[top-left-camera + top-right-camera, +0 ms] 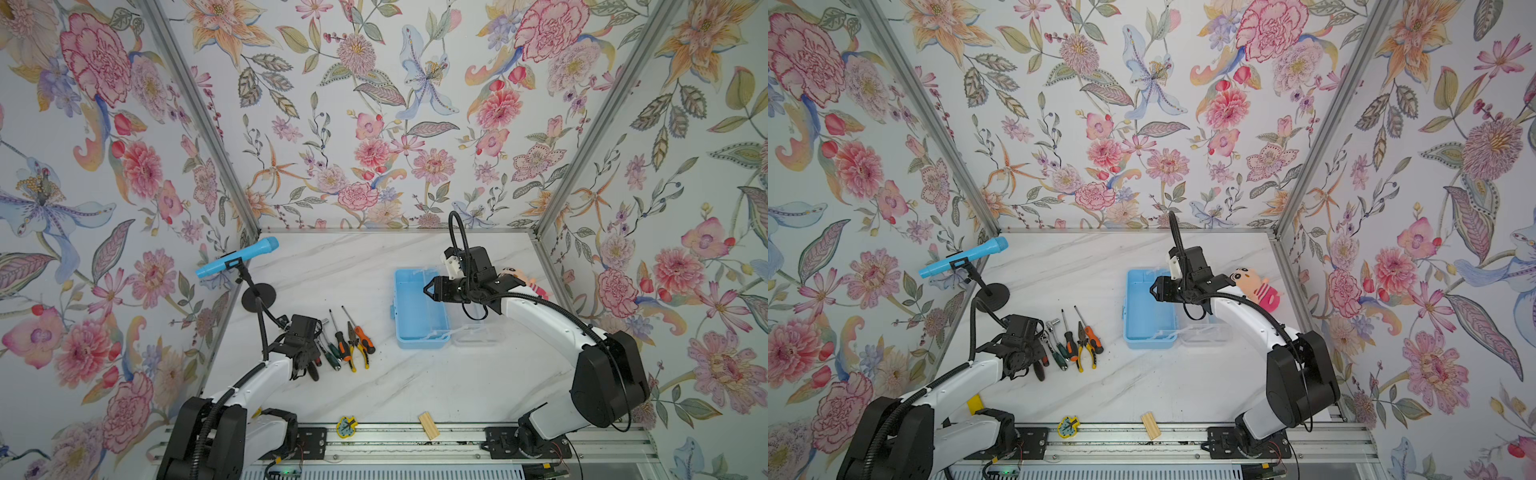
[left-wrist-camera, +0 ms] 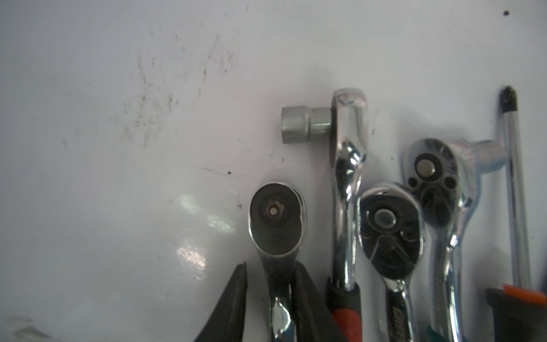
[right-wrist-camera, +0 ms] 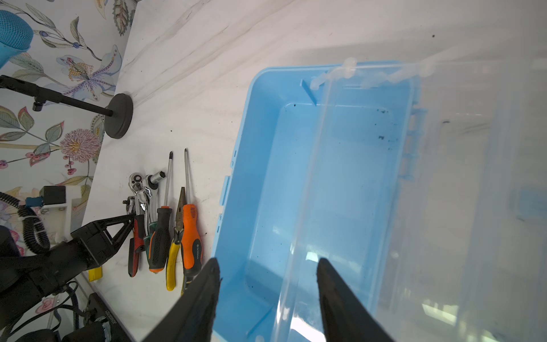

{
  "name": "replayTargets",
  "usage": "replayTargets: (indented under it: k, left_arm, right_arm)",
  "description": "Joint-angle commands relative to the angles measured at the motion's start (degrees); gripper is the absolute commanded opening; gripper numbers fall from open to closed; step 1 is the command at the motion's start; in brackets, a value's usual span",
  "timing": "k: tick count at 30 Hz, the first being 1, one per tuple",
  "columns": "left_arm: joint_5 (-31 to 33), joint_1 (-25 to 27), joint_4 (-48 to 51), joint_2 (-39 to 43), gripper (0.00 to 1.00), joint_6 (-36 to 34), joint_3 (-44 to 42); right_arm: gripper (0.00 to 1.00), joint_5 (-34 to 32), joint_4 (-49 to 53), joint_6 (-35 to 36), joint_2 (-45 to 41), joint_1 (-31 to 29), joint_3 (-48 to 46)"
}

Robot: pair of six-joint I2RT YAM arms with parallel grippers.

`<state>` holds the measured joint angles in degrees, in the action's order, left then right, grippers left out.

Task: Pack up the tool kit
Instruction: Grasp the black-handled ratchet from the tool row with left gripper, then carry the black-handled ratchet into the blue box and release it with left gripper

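Note:
An open blue tool box with a clear lid folded out to its right stands at mid table in both top views. Left of it the tools lie side by side: several chrome ratchet wrenches, two screwdrivers and yellow-handled pliers. My left gripper is down over the leftmost ratchet wrench. Its fingers straddle the wrench's neck, one touching and the other a small gap away. My right gripper hovers open over the tool box, holding nothing.
A blue toy microphone on a black stand rises at the back left, near the left arm. A plush toy sits behind the right arm. A wooden block and a small yellow-blue piece lie by the front rail.

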<state>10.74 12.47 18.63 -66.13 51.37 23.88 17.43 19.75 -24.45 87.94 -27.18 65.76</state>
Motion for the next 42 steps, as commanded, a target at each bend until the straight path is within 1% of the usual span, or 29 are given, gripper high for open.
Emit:
replayTargets:
  k: [1,4,5,7,8,12,13,15,17,18,19,22,24,27,29,33,35,38,41,42]
  left_arm:
    - [0.0,-0.7,-0.8,-1.0,0.26,-1.2,-0.8]
    - [0.0,-0.7,-1.5,-2.0,0.21,-2.0,-0.4]
    - [0.0,-0.8,-1.6,-2.3,0.18,-2.2,-0.1]
    - [0.3,-0.8,-1.1,-2.8,0.04,-3.1,0.9]
    - [0.7,-0.9,-0.6,-2.7,0.0,-3.6,1.4]
    - [2.3,-1.0,3.1,-0.3,0.0,-7.8,5.6]
    - [2.7,-1.1,5.2,0.8,0.0,-9.3,7.8]
    - [1.3,-0.9,8.9,2.7,0.0,-11.3,13.3]
    - [-2.4,0.0,10.0,4.6,0.0,-10.0,18.7]
    - [-4.7,1.7,9.0,5.3,0.0,-8.1,21.0]
    - [-5.6,3.8,7.5,5.2,0.0,-6.2,22.9]
    - [-4.0,14.4,2.0,0.2,0.0,-1.3,29.4]
    - [-3.8,20.7,-3.8,-5.7,0.0,0.6,33.6]
    - [-5.0,26.0,-12.2,-15.0,0.0,2.0,39.1]
    - [-6.2,27.8,-15.4,-21.0,0.0,2.4,43.3]
    - [-8.9,30.7,-18.5,-32.9,0.0,3.7,50.4]
    - [-10.0,31.6,-19.5,-36.8,0.0,4.4,52.1]
    - [-9.8,32.0,-19.4,-41.0,0.0,6.5,52.8]
    - [-6.9,31.9,-17.3,-43.4,0.0,7.8,52.6]
    - [-6.8,31.9,-16.9,-44.3,0.0,7.4,53.0]
  right_arm:
    - [0.54,1.0,-1.2,-0.5,0.2,0.4,-0.9]
    - [0.53,1.1,-1.6,-0.7,0.0,0.4,-1.0]
    - [0.53,1.1,-1.5,-0.7,0.0,0.4,-1.0]
    - [0.53,1.2,-1.5,-0.8,-0.3,0.4,-1.0]
    - [0.53,1.3,-1.6,-0.8,-0.5,0.4,-1.0]
    - [0.53,2.1,-1.5,-1.0,-1.1,0.0,-0.6]
    - [0.53,2.4,-1.4,-1.3,-1.4,0.0,-0.7]
    - [0.53,2.8,-1.5,-1.7,-2.2,0.1,-0.8]
    - [0.53,3.3,-1.5,-2.1,-2.9,0.3,-1.0]
    - [0.53,3.6,-1.5,-2.6,-3.3,0.7,-1.1]
    - [0.53,3.6,-1.5,-2.9,-3.8,1.0,-1.3]
    - [0.53,2.7,-1.7,-4.0,-5.8,2.4,-2.0]
    - [0.53,2.5,-1.7,-4.5,-7.2,3.6,-2.6]
    - [0.52,1.9,-1.9,-5.1,-9.4,5.2,-3.7]
    - [0.52,2.0,-1.8,-5.4,-10.7,6.1,-4.4]
    - [0.52,2.5,-1.8,-5.4,-12.1,7.6,-5.4]
    - [0.52,2.8,-1.7,-5.5,-12.3,8.0,-5.7]
    - [0.52,2.9,-1.8,-5.6,-12.6,8.2,-6.2]
    - [0.52,2.9,-1.8,-5.5,-12.6,8.3,-6.6]
    - [0.52,3.0,-1.8,-5.5,-12.6,8.3,-6.7]
